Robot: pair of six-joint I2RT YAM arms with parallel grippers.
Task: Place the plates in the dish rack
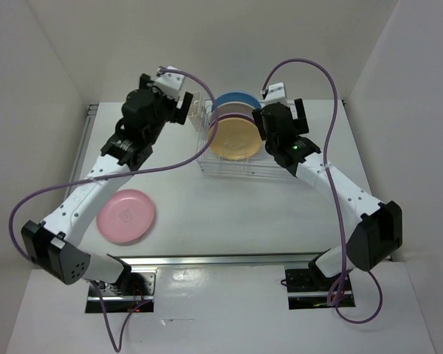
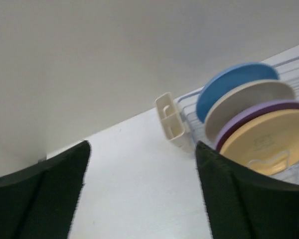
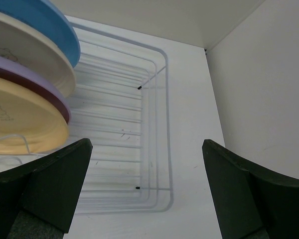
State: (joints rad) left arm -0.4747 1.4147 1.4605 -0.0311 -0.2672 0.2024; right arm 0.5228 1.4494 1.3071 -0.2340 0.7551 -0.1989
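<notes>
The dish rack stands at the back centre, and four plates stand on edge in it: blue at the back, then cream, purple and yellow-orange in front. A pink plate lies flat on the table at the front left. My left gripper hovers open and holds nothing, just left of the rack's cream cutlery cup. My right gripper hangs open and holds nothing above the rack's bare right end, beside the plates.
White walls close in the table at the back, left and right. The left arm stretches from the front left past the pink plate. Purple cables loop over both arms.
</notes>
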